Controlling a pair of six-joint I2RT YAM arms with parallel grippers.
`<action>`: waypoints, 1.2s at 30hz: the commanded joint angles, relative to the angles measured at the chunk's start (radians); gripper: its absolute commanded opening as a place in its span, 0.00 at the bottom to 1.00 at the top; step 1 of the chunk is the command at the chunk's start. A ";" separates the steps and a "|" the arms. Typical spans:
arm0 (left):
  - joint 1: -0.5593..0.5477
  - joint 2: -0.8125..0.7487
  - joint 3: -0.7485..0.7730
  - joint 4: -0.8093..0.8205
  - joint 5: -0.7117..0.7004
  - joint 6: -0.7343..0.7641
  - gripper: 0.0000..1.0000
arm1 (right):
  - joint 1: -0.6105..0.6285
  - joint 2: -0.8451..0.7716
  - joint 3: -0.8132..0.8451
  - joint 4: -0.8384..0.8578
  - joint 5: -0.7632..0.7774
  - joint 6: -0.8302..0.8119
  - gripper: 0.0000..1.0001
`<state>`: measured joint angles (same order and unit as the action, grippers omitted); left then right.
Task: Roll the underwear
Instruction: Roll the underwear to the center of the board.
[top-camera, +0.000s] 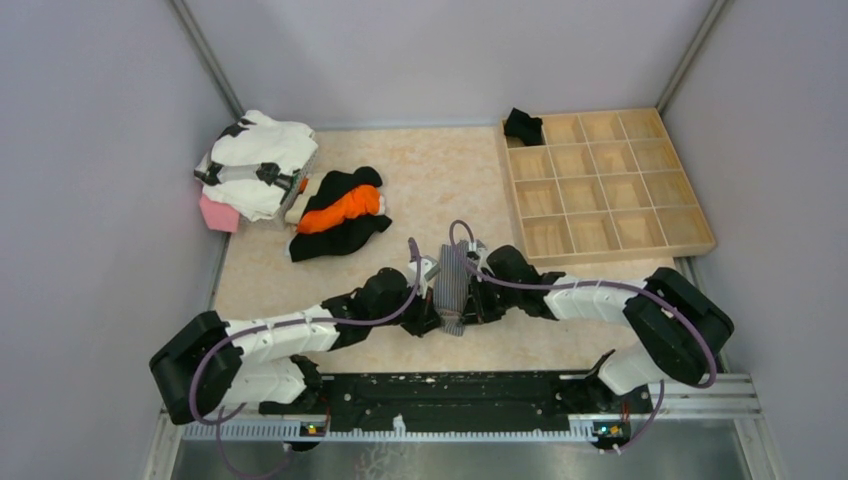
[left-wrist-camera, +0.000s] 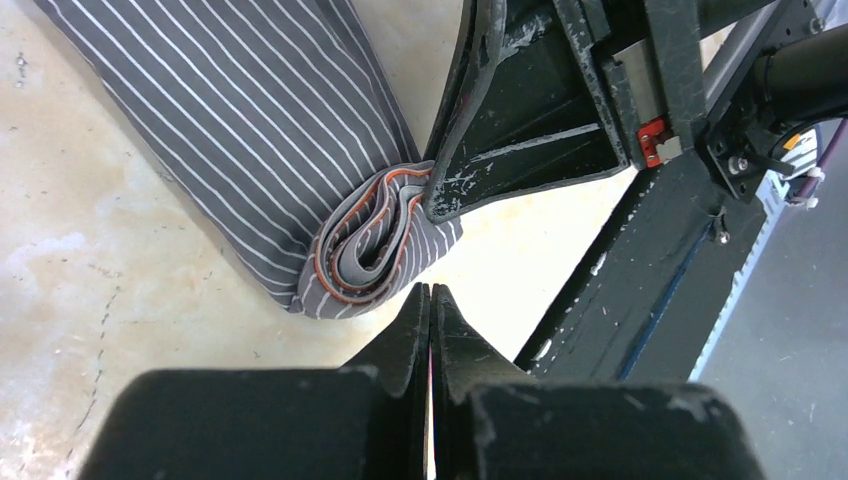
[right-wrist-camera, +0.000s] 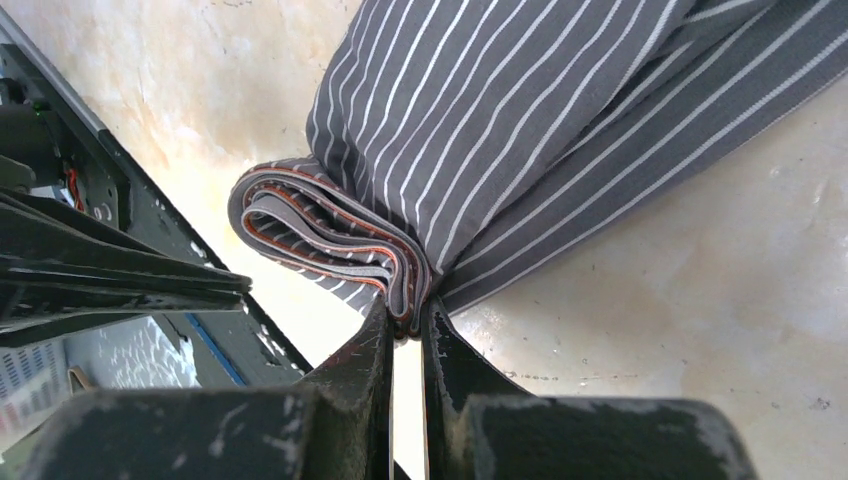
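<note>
Seemingly mid-roll — right hand (right-wrist-camera: 405, 322) pinches the coiled end of the striped underwear (right-wrist-camera: 480, 120) so it can't unwind; left hand (left-wrist-camera: 430, 305), closed and empty, sits just beside.

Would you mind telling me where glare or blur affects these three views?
Top external: even, soft light, no glare, though the striped underwear is small and short on detail. Left wrist: the table washes out white beside the rolled end; the left end effector looks dark and soft. Right wrist: a similar white patch beside the rolled end; stripes sharp.
</note>
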<state>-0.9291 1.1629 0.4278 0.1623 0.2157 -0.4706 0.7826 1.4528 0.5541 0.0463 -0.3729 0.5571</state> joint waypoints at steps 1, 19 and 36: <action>0.003 0.062 0.035 0.097 0.033 0.039 0.00 | -0.017 0.028 0.025 -0.072 0.006 0.006 0.00; 0.003 0.191 0.061 0.158 -0.037 0.016 0.00 | -0.025 0.032 0.030 -0.077 -0.014 -0.006 0.03; 0.004 0.239 -0.015 0.172 -0.191 -0.049 0.00 | -0.032 -0.098 0.060 -0.133 0.005 -0.039 0.37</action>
<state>-0.9298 1.3689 0.4522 0.3122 0.0666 -0.5072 0.7624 1.4067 0.5724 -0.0578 -0.3889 0.5415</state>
